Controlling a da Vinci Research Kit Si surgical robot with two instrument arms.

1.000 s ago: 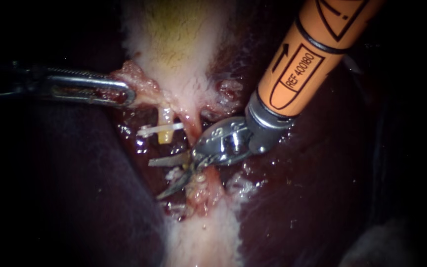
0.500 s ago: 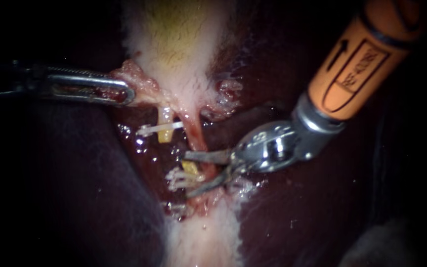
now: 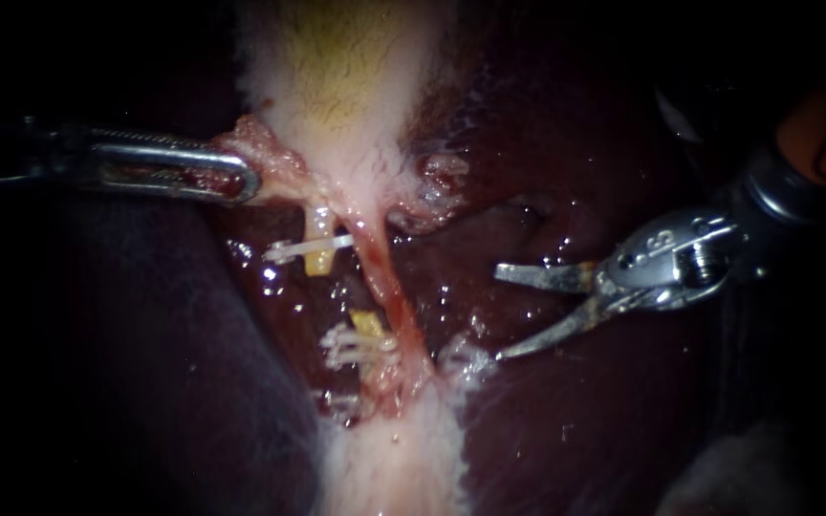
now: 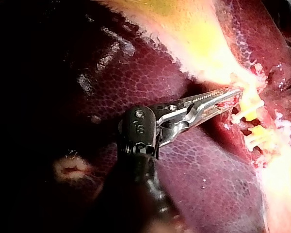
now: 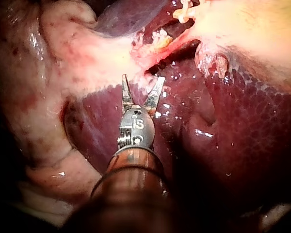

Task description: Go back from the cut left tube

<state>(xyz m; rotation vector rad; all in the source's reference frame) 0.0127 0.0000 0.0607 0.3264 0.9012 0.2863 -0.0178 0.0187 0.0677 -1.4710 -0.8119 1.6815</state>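
Right instrument (image 3: 501, 315): blades have drawn back toward 3 o'clock since a second ago, now well clear of the tubes; spread wide, holding nothing, over bare liver (image 3: 566, 411)
Left instrument (image 3: 247, 182): jaws pinching a pink tissue flap (image 3: 270, 158) at the lower edge of the gallbladder (image 3: 336, 76); shaft runs out toward 9 o'clock
Cut left tube (image 3: 318, 250): yellow upper stump crossed by one white clip (image 3: 289, 252); lower stump (image 3: 367, 323) at its 5 o'clock, a gap between them, more white clips (image 3: 336, 336) across it
Uncut tube (image 3: 389, 287): pink, whole, just beside both stumps at their 3 o'clock
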